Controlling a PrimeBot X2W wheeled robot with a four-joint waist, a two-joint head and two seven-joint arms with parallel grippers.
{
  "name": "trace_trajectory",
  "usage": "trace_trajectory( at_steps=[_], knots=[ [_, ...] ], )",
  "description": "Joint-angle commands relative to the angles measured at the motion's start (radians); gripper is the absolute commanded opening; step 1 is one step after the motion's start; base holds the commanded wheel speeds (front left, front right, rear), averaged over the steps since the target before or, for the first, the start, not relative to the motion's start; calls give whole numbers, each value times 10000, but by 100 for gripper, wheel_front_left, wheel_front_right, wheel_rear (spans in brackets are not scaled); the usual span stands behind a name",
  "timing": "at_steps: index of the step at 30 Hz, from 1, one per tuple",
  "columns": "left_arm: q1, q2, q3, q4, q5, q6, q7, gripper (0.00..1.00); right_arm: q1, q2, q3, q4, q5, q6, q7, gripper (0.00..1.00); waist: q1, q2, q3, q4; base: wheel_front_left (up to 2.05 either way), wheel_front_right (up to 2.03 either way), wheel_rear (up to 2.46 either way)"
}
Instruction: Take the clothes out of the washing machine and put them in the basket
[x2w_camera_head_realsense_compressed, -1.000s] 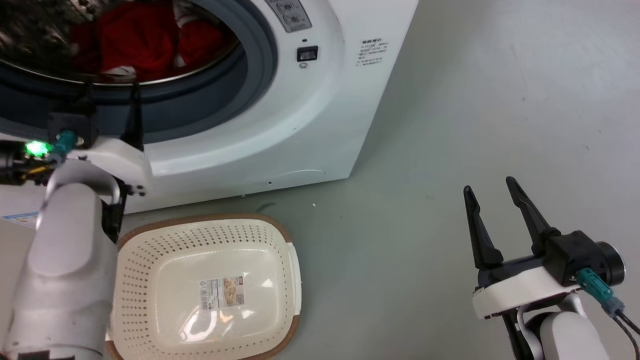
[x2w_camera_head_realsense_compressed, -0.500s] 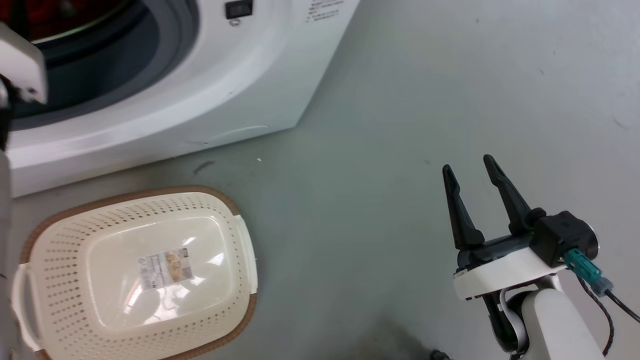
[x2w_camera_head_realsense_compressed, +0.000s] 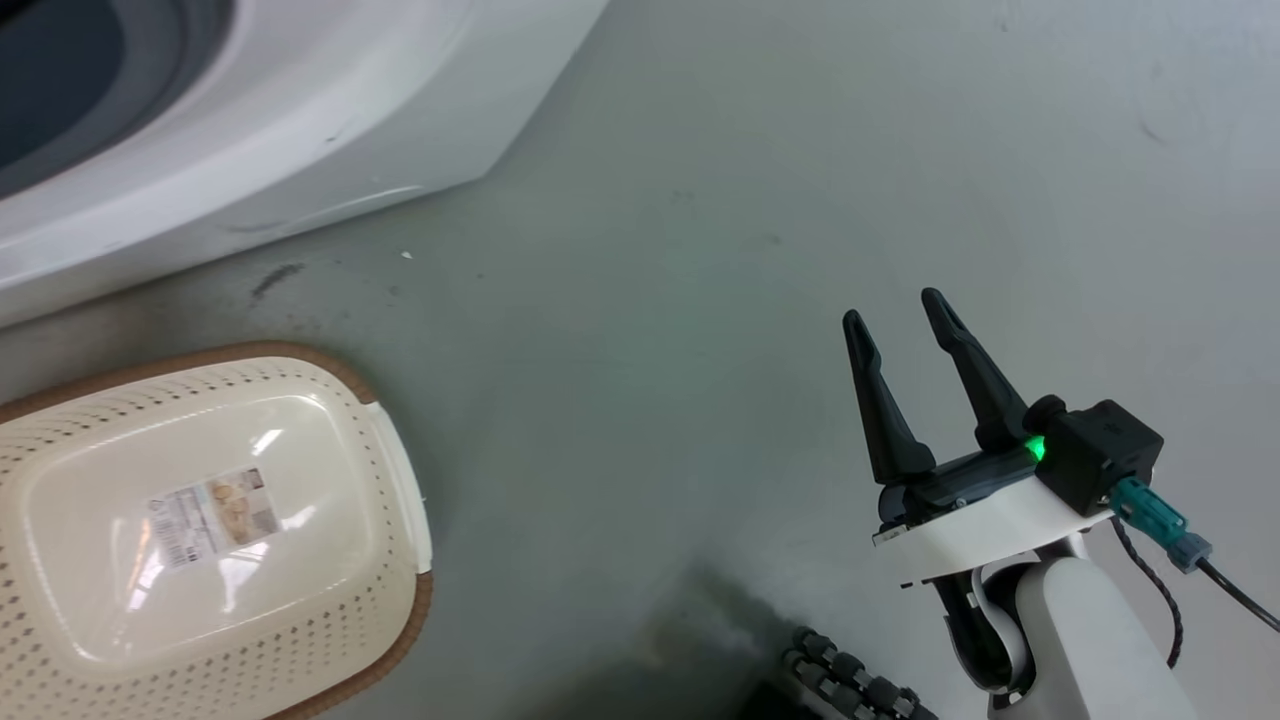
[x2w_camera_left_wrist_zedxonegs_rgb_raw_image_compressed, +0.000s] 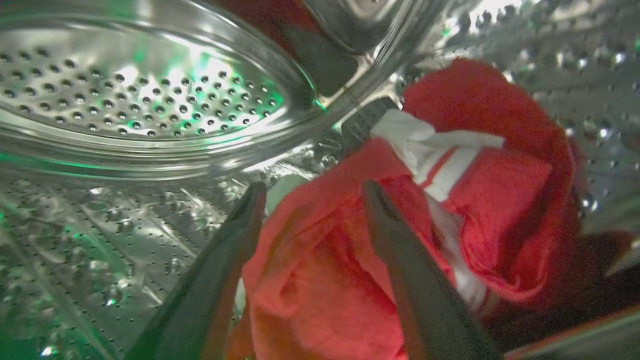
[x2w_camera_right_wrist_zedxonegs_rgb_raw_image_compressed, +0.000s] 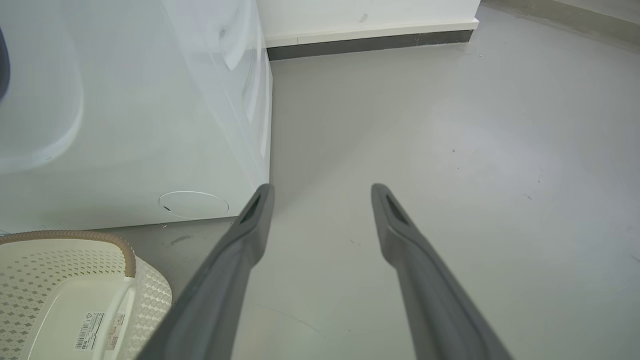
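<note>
The left gripper (x2w_camera_left_wrist_zedxonegs_rgb_raw_image_compressed: 314, 187) had its fingers (x2w_camera_left_wrist_zedxonegs_rgb_raw_image_compressed: 225, 260) spread wide inside the drum (x2w_camera_left_wrist_zedxonegs_rgb_raw_image_compressed: 125, 100), one on either side of a raised fold of the red clothes (x2w_camera_left_wrist_zedxonegs_rgb_raw_image_compressed: 465, 200). From where I stood they had not pinched it. The white-trimmed heap lay low in the drum, all of it inside the washing machine (x2w_camera_head_realsense_compressed: 300, 130).

The right gripper (x2w_camera_head_realsense_compressed: 893, 310) hung over bare floor (x2w_camera_head_realsense_compressed: 700, 180), well apart from the machine's front corner, its fingers (x2w_camera_head_realsense_compressed: 880, 420) parted and empty.

The basket (x2w_camera_head_realsense_compressed: 300, 360) sat on the floor just before the machine's lower front edge, and the label (x2w_camera_head_realsense_compressed: 212, 515) on its base showed plainly with nothing over it.

I judged the job barely begun. No piece was in the basket, and the first grasp had yet to be made. After it came the pull through the porthole, the drop into the basket, and the same again for the rest.
</note>
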Motion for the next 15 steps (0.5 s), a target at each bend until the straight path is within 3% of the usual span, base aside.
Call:
trace_trajectory(
  at_steps=[1, 9, 15],
  knots=[
    [-173, 204, -215, 4, -77, 12, 232, 100, -198, 23, 62, -54, 56, -10, -30, 100, -2, -1, 243, -227, 0, 0, 0],
    [-707, 1713, -1633, -384, -1010, 8, 1975, 100, -228, 23, 410, -80, 471, -10, -30, 100, -2, -1, 654, -618, 0, 0, 0],
    [-870, 2392, -2226, -975, -1681, 7, 3398, 100, -250, 23, 573, -72, 640, -10, -31, 100, -2, -1, 830, -775, 0, 0, 0]
  ],
)
